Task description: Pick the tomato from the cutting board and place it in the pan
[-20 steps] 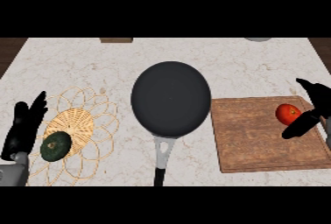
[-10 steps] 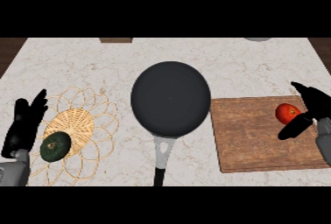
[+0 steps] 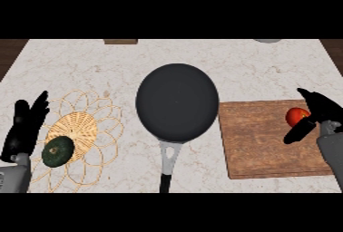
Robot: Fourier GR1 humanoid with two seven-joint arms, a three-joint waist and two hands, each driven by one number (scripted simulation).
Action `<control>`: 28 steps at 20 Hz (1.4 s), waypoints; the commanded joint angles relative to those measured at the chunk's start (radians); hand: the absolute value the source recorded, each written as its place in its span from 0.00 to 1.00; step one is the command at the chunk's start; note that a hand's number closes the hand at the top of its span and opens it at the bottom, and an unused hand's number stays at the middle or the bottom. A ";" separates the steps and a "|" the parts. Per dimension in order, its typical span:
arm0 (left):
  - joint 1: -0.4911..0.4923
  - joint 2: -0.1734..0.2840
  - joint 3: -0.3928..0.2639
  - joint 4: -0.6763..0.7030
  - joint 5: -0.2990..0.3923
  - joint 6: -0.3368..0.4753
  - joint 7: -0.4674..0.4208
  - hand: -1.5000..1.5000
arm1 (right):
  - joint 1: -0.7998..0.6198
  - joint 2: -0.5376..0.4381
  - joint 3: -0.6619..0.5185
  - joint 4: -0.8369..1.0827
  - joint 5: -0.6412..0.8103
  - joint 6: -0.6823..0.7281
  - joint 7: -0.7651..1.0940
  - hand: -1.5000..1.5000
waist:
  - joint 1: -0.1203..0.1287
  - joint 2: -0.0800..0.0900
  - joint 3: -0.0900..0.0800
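Note:
A red tomato (image 3: 295,116) lies near the right side of the wooden cutting board (image 3: 264,140). My right hand (image 3: 319,112) is right beside it, fingers above and thumb below, spread around the tomato without closing on it. The black pan (image 3: 177,100) sits in the middle of the counter with its handle pointing toward me. At the left edge my left hand (image 3: 23,128) rests open, fingers up.
A woven wire basket mat (image 3: 75,129) lies at the left with a dark green round fruit (image 3: 58,150) on it. A brown object (image 3: 120,41) and a grey object (image 3: 268,40) sit at the counter's far edge.
My right hand has crept slightly leftward, closer around the tomato. The left hand, the pan and the tomato have not moved.

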 commanded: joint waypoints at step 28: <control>0.028 -0.031 0.037 -0.018 -0.036 -0.018 -0.004 0.50 | 0.058 -0.187 0.036 -0.093 0.111 -0.213 -1.021 1.00 | -0.015 -0.005 0.001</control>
